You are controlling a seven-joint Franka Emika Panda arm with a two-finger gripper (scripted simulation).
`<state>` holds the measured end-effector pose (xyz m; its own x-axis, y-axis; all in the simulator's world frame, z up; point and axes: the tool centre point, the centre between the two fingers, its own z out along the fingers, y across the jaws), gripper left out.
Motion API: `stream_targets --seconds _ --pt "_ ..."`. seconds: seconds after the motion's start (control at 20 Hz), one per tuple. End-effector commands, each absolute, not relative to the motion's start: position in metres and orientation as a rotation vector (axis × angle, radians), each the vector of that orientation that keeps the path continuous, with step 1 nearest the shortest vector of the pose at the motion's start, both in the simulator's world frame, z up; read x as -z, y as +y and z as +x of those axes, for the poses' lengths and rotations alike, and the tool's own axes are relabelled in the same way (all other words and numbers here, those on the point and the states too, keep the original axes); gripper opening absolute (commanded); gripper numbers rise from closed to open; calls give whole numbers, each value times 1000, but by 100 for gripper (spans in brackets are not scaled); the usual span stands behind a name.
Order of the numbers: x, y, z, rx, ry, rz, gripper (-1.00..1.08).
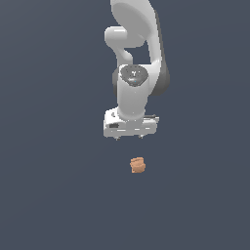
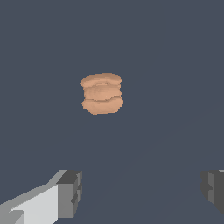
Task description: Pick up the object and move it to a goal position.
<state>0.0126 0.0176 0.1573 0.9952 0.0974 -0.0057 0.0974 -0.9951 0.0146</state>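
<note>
The object [image 1: 137, 165] is a small orange-tan lumpy chunk with ridged sides, lying on the dark grey floor. In the exterior view my white gripper [image 1: 129, 137] hangs above it, slightly toward the exterior view's left, with a clear gap between them. The wrist view shows the object [image 2: 102, 93] ahead of the gripper [image 2: 142, 192], outside the span of the fingers. The two grey fingertips [image 2: 70, 193] stand wide apart with nothing between them, so the gripper is open.
The white arm [image 1: 136, 58] rises behind the gripper in the exterior view. The plain dark grey surface [image 1: 58, 185] surrounds the object on all sides.
</note>
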Motion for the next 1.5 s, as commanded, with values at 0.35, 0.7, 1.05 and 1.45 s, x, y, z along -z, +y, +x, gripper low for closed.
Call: stream_targets --seconds 0.35,0.7,1.05,1.45 --pt "-126 38 52 4 218 3125 100" --pt "-102 52 75 1 259 3128 100" --pt "-91 58 84 0 277 3129 100" --pt "-80 58 83 1 277 3129 100"
